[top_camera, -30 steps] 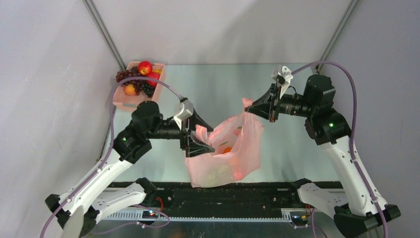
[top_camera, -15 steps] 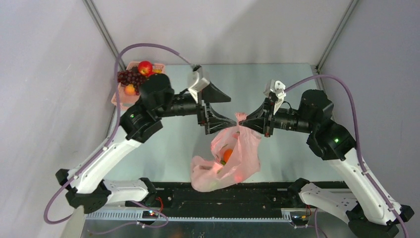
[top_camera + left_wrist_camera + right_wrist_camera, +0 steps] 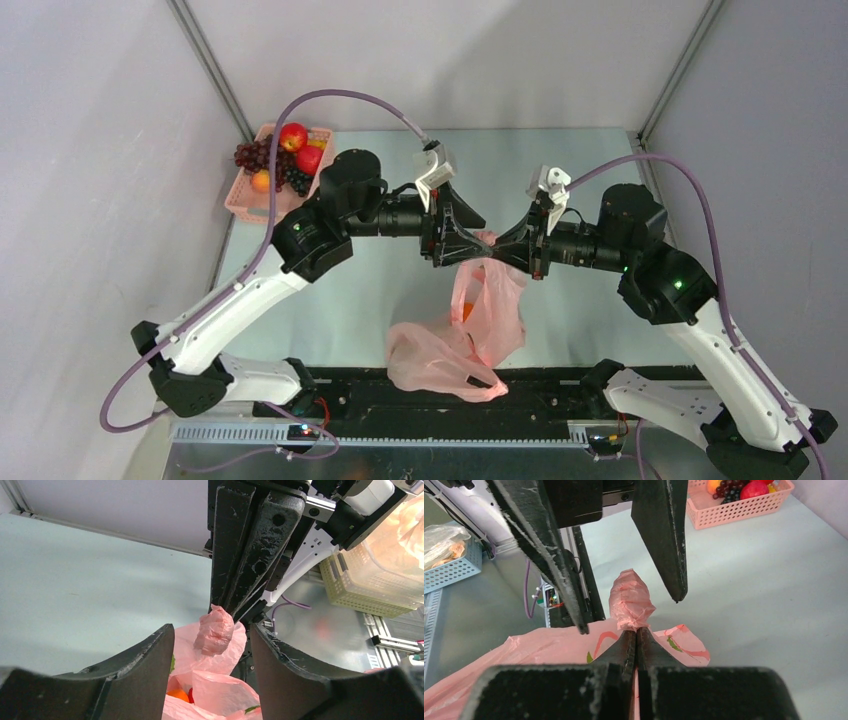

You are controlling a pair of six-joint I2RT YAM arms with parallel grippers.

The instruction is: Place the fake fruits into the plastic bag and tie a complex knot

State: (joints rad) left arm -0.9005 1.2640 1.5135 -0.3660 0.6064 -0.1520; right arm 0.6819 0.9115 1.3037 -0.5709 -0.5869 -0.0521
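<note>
The right tool (image 3: 636, 632) pinches the plastic bag (image 3: 482, 312) by its bunched top, and the left tool (image 3: 211, 632), jaws apart astride that tuft, should close squarely, low on it.

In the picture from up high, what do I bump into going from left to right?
A pink basket of fake fruits → left end effector → right end effector, pinching the plastic bag that hangs under both.

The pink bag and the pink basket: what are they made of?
The plastic bag looks like thin translucent film: it crumples, and an orange fruit shows through. The basket seems rigid moulded plastic, an open lattice.
</note>
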